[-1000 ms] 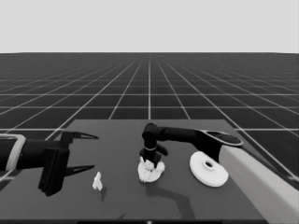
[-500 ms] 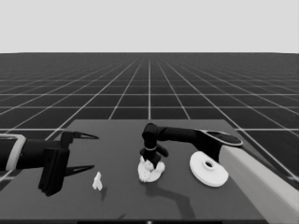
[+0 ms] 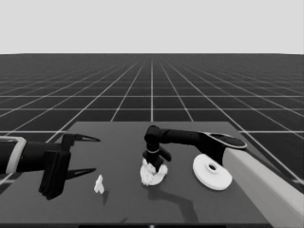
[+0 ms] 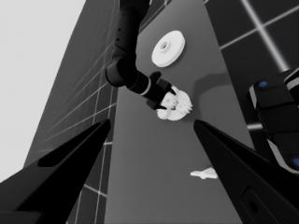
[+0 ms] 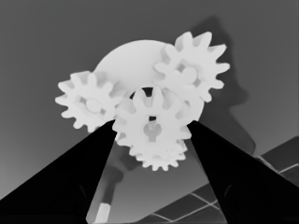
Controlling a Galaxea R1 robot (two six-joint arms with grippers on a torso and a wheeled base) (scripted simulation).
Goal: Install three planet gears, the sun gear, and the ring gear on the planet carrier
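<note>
The smaller round part (image 3: 153,175) is lying at the centre of the head view, on the dark table (image 3: 123,204), and it is carrying the gears. In the right wrist view it (image 5: 126,58) is showing behind four toothed wheels: one gear (image 5: 88,103) is sitting at its left edge, one (image 5: 192,70) at its upper right, a third (image 5: 161,159) is peeking out low in the frame, and a middle gear (image 5: 150,126) is overlapping the dark centre hole.

The right gripper (image 3: 156,161) is reaching in from the right edge of the head view and standing directly over this cluster. Its two fingers (image 5: 74,182) are pressing against the left and right sides of the middle gear, pinching it.

The larger round part (image 3: 212,172) is lying alone to the right of centre, just beside the right arm and apart from the cluster.

The left gripper (image 3: 80,156) is waiting at the left edge of the head view, its fingers spread wide with nothing between them. The thin white piece (image 3: 99,185) is lying at lower left of centre, just beside the lower finger and apart from it.
</note>
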